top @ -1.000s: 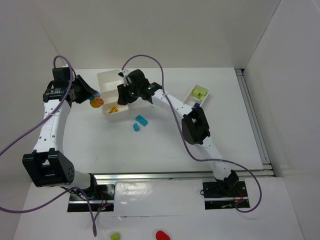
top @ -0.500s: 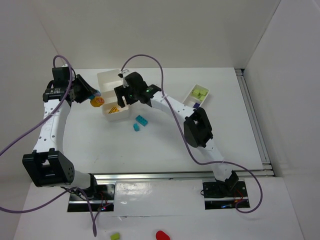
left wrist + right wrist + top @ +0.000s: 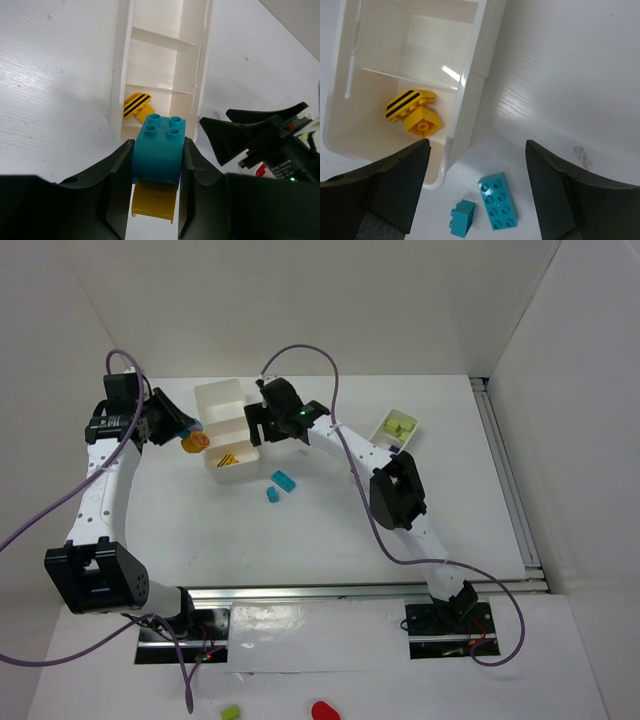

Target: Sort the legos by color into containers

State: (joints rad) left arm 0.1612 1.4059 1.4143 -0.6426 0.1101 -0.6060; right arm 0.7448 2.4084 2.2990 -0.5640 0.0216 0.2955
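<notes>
A white tabletop lies inside plain white walls. The left fingers are clamped on a cyan two-by-two brick, studs up, with a yellow-orange piece directly under it. Just ahead of them is the divided tray, with a black-striped yellow piece in its nearest compartment. The right fingers are spread wide and hold nothing. Between them on the tabletop, just beside the tray's end, lie a long cyan brick and a small cyan brick. Well apart, on the side away from the tray, the small box holds lime green bricks.
</notes>
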